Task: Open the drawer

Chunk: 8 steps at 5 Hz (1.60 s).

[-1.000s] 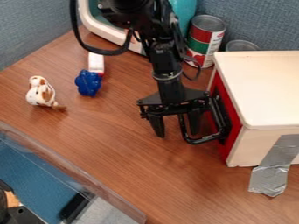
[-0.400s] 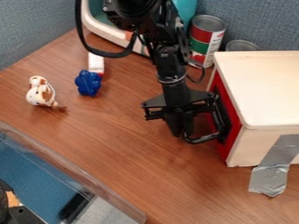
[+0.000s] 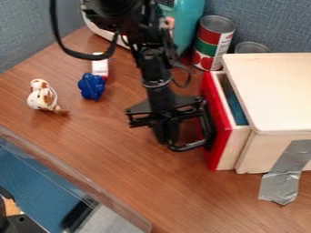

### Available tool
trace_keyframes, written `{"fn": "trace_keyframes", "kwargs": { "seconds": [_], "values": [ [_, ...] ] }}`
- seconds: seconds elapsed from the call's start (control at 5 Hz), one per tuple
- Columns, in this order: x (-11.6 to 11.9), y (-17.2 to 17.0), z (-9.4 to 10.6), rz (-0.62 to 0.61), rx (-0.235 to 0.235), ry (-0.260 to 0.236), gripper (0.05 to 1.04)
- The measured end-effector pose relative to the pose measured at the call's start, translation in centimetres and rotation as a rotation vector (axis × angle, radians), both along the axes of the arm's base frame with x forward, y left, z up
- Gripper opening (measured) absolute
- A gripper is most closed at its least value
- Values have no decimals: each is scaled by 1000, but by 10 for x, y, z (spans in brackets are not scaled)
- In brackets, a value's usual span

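The black gripper [image 3: 166, 139] hangs down at the centre, its fingers closed together on the handle's outer bar. The black handle [image 3: 193, 144] is fixed to the red drawer front [image 3: 220, 132]. That front stands a little way out to the left of the wooden box [image 3: 276, 91], with a strip of the drawer's pale side wall and its blue inside visible between them.
Left of the arm lie a spotted toy animal [image 3: 42, 96], a blue toy [image 3: 92, 86] and a white and red block [image 3: 100, 66]. Cans [image 3: 213, 42] stand behind the box. Grey tape [image 3: 284, 175] holds its front corner. A clear-walled bin [image 3: 72, 182] is at lower left.
The gripper's fingers first closed at the handle, then the gripper moved left. The drawer slid left with it, out of the box, where before it was flush.
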<state>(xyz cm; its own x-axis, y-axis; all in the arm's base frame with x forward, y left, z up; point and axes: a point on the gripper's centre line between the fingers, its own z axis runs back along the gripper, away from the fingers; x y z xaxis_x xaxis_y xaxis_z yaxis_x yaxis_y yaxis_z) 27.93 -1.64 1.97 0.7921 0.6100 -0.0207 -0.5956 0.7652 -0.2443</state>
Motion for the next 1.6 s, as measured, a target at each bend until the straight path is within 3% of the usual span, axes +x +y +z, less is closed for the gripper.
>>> {"fn": "trace_keyframes", "kwargs": {
  "seconds": [0.4,1.0,1.6],
  "values": [
    [-21,27,1,37,29,47,135],
    [-31,43,7,-20,88,166,134],
    [-41,43,3,46,68,209,135]
  ]
}}
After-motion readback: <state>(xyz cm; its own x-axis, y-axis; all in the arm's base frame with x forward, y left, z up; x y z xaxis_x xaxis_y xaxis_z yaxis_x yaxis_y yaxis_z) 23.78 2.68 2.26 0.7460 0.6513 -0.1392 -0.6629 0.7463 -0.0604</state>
